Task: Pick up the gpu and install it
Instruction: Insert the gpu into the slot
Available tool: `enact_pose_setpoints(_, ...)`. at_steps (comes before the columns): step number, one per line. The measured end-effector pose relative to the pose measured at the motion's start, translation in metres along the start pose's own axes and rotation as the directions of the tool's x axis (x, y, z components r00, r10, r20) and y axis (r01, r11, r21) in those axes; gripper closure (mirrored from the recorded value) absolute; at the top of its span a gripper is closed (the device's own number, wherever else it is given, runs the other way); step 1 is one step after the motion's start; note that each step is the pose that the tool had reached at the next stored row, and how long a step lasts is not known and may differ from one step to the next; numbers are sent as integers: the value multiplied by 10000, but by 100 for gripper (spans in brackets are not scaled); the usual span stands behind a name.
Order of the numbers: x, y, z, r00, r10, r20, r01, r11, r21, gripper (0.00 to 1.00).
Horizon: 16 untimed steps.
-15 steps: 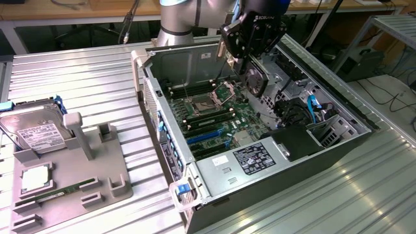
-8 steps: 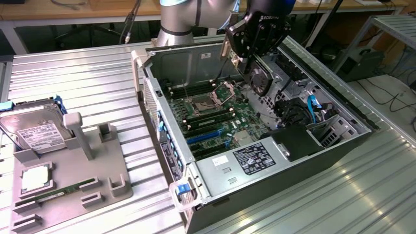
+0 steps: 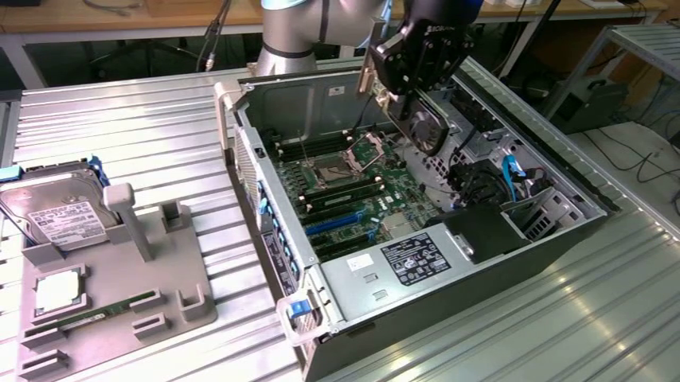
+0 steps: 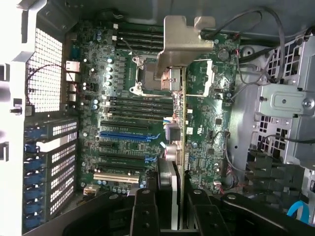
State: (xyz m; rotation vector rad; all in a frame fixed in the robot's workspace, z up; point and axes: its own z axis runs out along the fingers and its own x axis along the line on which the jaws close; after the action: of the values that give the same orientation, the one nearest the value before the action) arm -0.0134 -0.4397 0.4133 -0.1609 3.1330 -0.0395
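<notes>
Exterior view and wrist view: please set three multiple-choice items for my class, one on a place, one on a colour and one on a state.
1. Where is the hard drive?
A on the floor
B in the grey holder
C on a shelf

2. Which colour has one long motherboard slot?
A red
B yellow
C blue

3. The gripper is:
A shut on the gpu
B wide open
C shut on nothing

Answers:
1 B: the hard drive rests in the grey holder at the exterior view's left.
2 C: the wrist view shows a blue slot among black ones.
3 A: the gripper clamps the gpu above the open computer case.
</notes>
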Motion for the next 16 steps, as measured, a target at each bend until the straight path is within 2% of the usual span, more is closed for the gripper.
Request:
enact_pose_setpoints(7, 0, 0, 0, 9978, -658, 22, 658, 9978, -46, 72)
enact_pose_setpoints(12, 0, 0, 0, 9930, -1177, 37, 1178, 9930, -54, 72)
enact_pose_setpoints(16, 2, 0, -1, 9885, -1514, 63, 1514, 9884, -117, 72)
